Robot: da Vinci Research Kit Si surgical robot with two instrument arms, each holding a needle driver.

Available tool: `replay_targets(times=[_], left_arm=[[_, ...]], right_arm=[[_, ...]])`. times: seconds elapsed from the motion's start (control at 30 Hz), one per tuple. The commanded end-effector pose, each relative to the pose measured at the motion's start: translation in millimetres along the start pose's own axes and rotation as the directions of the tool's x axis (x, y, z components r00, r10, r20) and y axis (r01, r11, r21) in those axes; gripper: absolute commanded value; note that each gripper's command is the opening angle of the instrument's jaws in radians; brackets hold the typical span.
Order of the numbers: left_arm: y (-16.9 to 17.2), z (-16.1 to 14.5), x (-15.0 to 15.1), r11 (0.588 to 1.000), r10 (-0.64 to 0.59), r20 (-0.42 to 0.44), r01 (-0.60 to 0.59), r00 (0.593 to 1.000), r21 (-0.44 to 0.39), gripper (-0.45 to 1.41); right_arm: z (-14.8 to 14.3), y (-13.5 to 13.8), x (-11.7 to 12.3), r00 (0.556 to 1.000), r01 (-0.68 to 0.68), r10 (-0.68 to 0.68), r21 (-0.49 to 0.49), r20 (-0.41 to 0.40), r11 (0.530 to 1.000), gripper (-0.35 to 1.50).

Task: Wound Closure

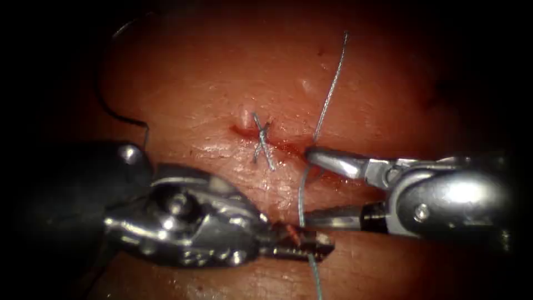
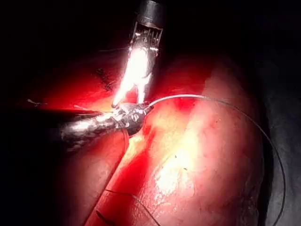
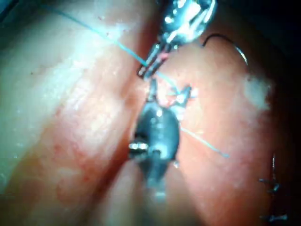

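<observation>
My left tool comes in low from the left, its jaws shut on the pale thread just below the cut. My right tool enters from the right with its jaws open, one on either side of that thread strand. The thread runs up out of the tissue to a free end. The curved needle lies loose on the tissue at the far left, held by neither tool. In the right wrist view the open right tool sits close to the left tool. The needle lies beyond them.
A tied stitch crosses the cut left of the right tool's upper jaw. Red fluid wets the cut's edges. Thread trails off below the left tool. Earlier stitches show in the right wrist view. The thread arcs over the tissue.
</observation>
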Motion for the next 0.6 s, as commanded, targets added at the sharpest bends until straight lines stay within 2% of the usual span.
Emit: replay_targets(times=[0.03,0.2,0.23,0.3,0.47,0.6], left_arm=[[-0.4,0.7,-0.4,1.000,0.002,0.000,-0.002,1.000,0.001,-0.45],[-0.4,0.7,-0.6,1.000,0.002,0.000,-0.002,1.000,0.001,-0.45],[-0.4,0.7,-0.5,1.000,0.002,0.000,-0.002,1.000,0.001,-0.45],[-0.4,0.7,-0.5,1.000,0.002,0.000,-0.002,1.000,0.001,-0.45],[-0.5,0.3,-0.6,1.000,0.001,-0.002,-0.001,1.000,0.000,-0.45],[-0.7,0.0,-0.6,1.000,-0.001,-0.002,0.001,1.000,0.001,-0.45]], right_arm=[[1.2,0.2,-0.3,1.000,0.010,-0.010,-0.001,-0.002,1.000,0.39],[2.1,0.2,0.0,0.999,0.045,-0.045,-0.004,-0.001,0.999,0.21],[2.2,0.1,0.0,0.998,0.063,-0.063,0.019,0.004,0.998,-0.03],[2.3,-0.1,-0.1,0.997,0.068,-0.070,0.064,0.020,0.996,-0.35],[2.1,-0.4,-1.3,0.994,0.092,-0.099,0.135,0.048,0.987,-0.35],[1.7,-0.8,-2.4,0.992,0.097,-0.108,0.155,0.060,0.983,-0.35]])
